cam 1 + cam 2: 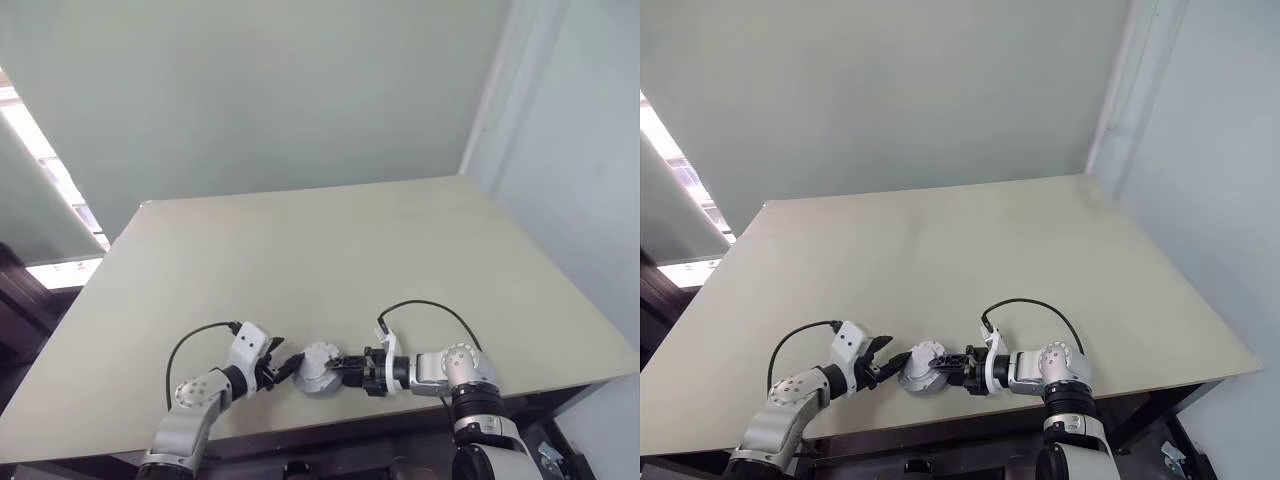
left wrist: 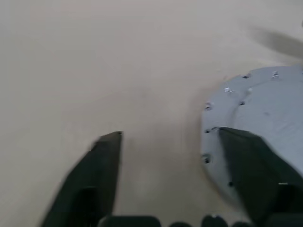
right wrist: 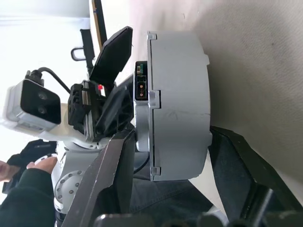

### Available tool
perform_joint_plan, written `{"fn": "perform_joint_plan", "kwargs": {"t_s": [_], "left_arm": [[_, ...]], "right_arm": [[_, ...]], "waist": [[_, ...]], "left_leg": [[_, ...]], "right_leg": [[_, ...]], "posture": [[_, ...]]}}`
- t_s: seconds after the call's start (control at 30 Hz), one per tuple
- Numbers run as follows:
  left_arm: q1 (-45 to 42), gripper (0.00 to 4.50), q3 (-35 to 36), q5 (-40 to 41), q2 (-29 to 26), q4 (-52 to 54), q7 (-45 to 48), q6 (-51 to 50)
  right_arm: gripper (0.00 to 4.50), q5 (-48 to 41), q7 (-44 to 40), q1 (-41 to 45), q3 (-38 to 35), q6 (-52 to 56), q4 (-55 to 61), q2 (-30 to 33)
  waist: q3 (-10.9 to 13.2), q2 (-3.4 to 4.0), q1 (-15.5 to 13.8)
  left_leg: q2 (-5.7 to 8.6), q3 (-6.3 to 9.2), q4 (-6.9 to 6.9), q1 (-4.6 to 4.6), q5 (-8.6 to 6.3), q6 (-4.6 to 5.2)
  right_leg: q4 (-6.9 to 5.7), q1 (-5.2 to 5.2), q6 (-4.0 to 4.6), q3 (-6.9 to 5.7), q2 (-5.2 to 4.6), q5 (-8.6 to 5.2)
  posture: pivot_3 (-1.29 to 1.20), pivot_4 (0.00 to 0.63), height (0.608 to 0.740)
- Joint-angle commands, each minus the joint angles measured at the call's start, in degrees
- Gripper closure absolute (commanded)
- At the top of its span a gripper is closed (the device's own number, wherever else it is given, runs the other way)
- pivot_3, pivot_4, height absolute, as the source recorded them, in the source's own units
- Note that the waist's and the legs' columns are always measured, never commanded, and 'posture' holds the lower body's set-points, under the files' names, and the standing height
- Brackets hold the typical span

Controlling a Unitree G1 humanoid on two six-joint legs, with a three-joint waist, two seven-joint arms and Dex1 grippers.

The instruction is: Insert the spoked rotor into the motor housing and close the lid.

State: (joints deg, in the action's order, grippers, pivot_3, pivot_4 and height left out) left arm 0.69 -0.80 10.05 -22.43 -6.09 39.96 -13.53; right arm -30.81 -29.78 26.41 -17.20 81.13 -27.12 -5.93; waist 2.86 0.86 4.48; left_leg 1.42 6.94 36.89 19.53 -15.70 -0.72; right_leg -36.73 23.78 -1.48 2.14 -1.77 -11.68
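Resting near the front edge of the tabletop [image 1: 330, 240], the motor housing [image 1: 318, 369], a round grey casing, is pinched by the right gripper [image 1: 346, 368]; the left gripper [image 1: 287, 364] sits beside it, jaws spread.

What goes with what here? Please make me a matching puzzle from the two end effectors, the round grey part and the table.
Things:
1. left end effector
2. right end effector
3. motor housing
4. table

Descriptions:
a. pale beige, flat
b. fingers spread open
c. round and grey, between the two end effectors
d. fingers closed on either side of the round part

Pairs: 1-b, 2-d, 3-c, 4-a
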Motion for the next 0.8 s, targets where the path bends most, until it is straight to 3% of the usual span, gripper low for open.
{"fn": "perform_joint_plan", "kwargs": {"t_s": [0.03,0.33,0.63,0.8], "left_arm": [[0.4,0.00,2.0,1.7,-0.7,2.3,-0.6,-1.6],[0.7,0.00,16.6,16.3,3.5,7.9,-8.1,-11.6],[3.3,0.00,24.0,29.7,7.6,13.0,-13.1,-22.3],[3.9,0.00,27.5,39.2,10.5,14.8,-16.7,-28.7]], "right_arm": [[2.36,-2.8,-0.8,1.3,0.4,-0.8,1.1,-1.5],[2.37,-4.8,-1.2,1.1,-1.5,-1.5,-0.3,-2.4],[2.37,-10.0,0.4,2.9,-8.7,-2.5,0.0,-5.9],[2.37,-12.7,2.4,3.9,-8.5,-1.8,2.8,-7.3]], "waist": [[0.0,0.00,0.1],[0.1,-0.20,0.2],[0.2,-0.31,0.1],[0.2,-0.33,0.2]], "left_leg": [[0.00,0.00,0.00,0.01,0.00,0.00],[-0.01,0.01,0.00,0.20,0.00,0.00],[0.03,0.01,0.03,0.39,0.00,0.00],[0.02,0.01,0.04,0.40,0.00,0.00]], "right_leg": [[0.00,0.01,0.00,0.00,0.00,0.00],[-0.01,0.20,-0.01,0.01,-0.01,0.01],[0.01,0.34,-0.01,0.01,-0.05,0.02],[0.00,0.36,0.00,0.01,-0.04,0.02]], "posture": [[0.00,0.000,0.740],[0.00,0.000,0.740],[0.00,0.000,0.740],[0.00,0.000,0.740]]}}
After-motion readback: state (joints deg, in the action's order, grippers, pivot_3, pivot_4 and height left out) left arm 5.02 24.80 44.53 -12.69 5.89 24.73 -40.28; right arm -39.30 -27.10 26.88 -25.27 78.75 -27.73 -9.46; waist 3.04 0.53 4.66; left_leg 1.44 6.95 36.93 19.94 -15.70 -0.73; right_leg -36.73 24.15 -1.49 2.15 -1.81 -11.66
